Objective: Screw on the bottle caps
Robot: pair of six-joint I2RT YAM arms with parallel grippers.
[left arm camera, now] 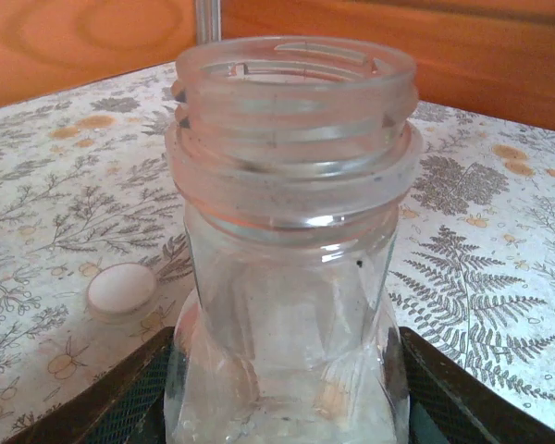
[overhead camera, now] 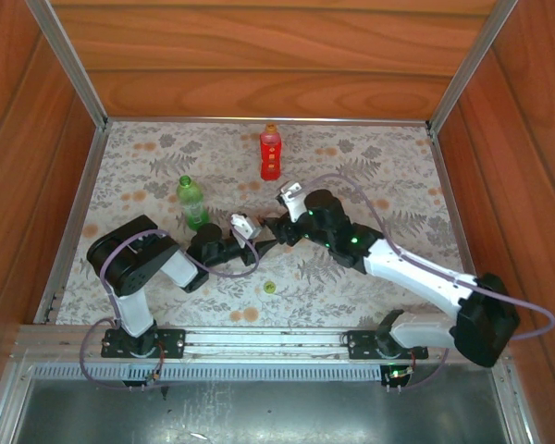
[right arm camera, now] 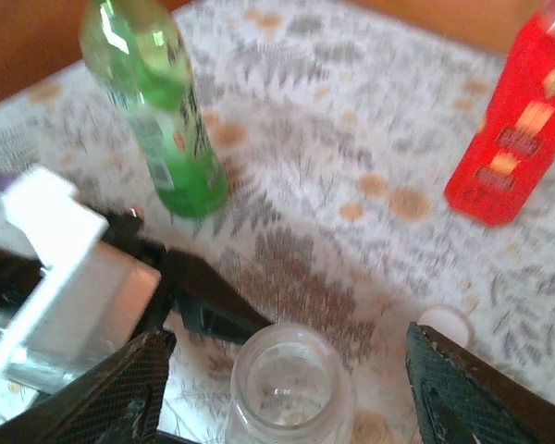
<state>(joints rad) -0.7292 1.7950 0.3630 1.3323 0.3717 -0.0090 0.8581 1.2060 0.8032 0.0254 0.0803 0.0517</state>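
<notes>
The short clear bottle (left arm camera: 291, 231) stands upright with its threaded mouth bare, and my left gripper (left arm camera: 287, 388) is shut on its lower body, one finger pressed against each side. From above, my right gripper (right arm camera: 287, 388) hangs open around that same bottle (right arm camera: 291, 388), with a gap on both sides. The white cap (left arm camera: 120, 289) lies on the cloth beside the bottle (right arm camera: 444, 324). A yellow-green cap (overhead camera: 269, 287) lies nearer the front. The green bottle (overhead camera: 192, 202) stands to the left. The red bottle (overhead camera: 271, 155), with an orange top (overhead camera: 271, 129), stands at the back. Both grippers (overhead camera: 266, 244) (overhead camera: 282, 229) meet mid-table.
A flower-print cloth (overhead camera: 370, 185) covers the table, with wooden walls on three sides and a metal rail (overhead camera: 259, 340) at the front. The left arm's white wrist block (right arm camera: 65, 277) sits close to my right gripper's left finger.
</notes>
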